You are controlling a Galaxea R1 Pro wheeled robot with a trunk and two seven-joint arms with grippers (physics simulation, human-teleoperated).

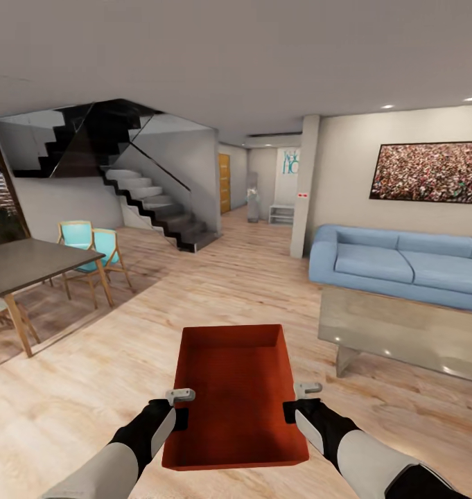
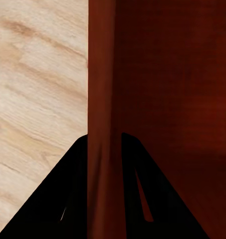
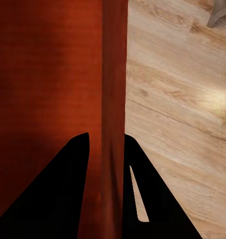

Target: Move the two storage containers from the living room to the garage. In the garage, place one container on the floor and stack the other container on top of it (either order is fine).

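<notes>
I hold one storage container (image 1: 237, 388) above the wood plank floor (image 1: 263, 277) of the living room. My left gripper (image 1: 182, 409) is clamped on its left wall and my right gripper (image 1: 293, 402) on its right wall. The blue sofa (image 1: 402, 267) stands ahead, right.

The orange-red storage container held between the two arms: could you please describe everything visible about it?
The orange-red rectangular open-top storage container has a flat, faintly textured bottom and low, slightly flared walls of matte, plastic-looking material. It is empty and upright, roughly level, long axis pointing away from the robot, carried above the light wood plank floor. The left gripper clamps its left wall and the right gripper its right wall, near the robot's end; in each wrist view the wall runs between the two black fingers.
</notes>
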